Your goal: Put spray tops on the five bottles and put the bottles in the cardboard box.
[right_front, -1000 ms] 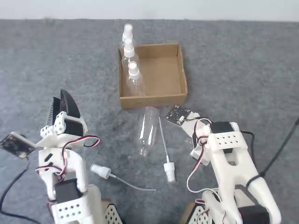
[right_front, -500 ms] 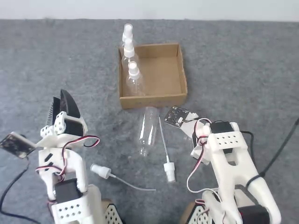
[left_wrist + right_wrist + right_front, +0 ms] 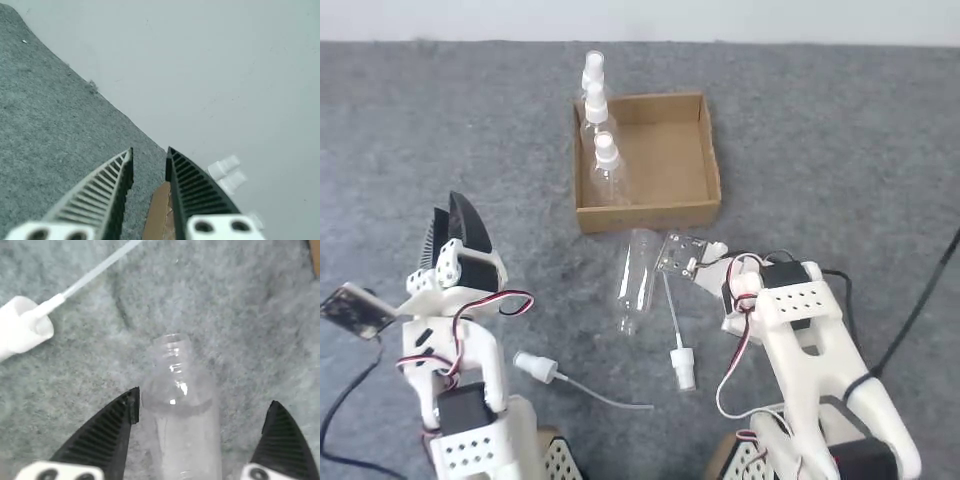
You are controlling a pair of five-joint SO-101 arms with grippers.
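Shifted left since earlier frame: right arm (image 3: 800, 330), now over uncapped bottle (image 3: 638, 280) lying on grey desk (image 3: 840, 150) just in front of cardboard box (image 3: 650, 215), mouth away from right arm. Right claw (image 3: 204, 400) spread wide, straddling bottle's neck, no contact visible. Spray top (image 3: 681, 366) with long tube just beside bottle; second spray top (image 3: 534, 365) farther left. Three capped bottles (image 3: 607, 165) along box's left wall. Left claw (image 3: 455, 225) well apart from all — narrowly parted, holding nothing.
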